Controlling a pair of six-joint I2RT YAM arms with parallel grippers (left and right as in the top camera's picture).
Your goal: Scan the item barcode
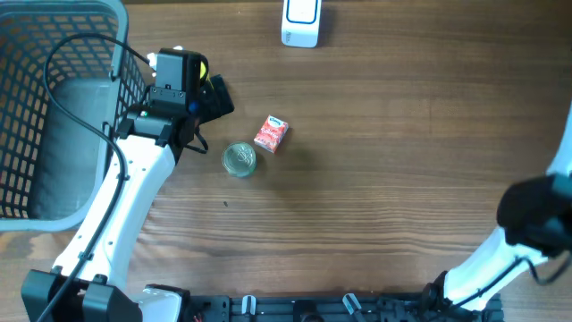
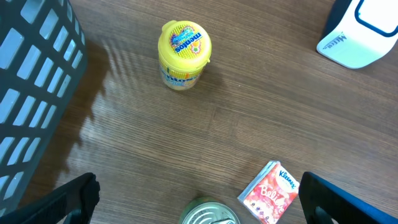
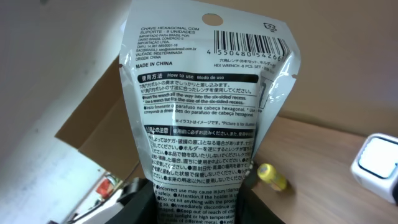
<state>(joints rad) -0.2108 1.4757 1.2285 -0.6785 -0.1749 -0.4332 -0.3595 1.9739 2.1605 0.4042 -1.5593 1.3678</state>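
Wood table behind silvery packet, barcode topmost, hand apparently gripping.

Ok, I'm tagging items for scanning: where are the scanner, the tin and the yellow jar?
Scanner (image 1: 300, 36): overhead view, on its white body.
Tin (image 1: 239, 159): overhead view, middle of its lid.
Yellow jar (image 2: 184, 42): left wrist view, on its lid.

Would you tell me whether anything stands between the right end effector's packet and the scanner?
Nothing visible does: only bare wooden table lies between the silvery hex-wrench packet and the white box-shaped scanner; the round tin and red tissue pack sit further left.
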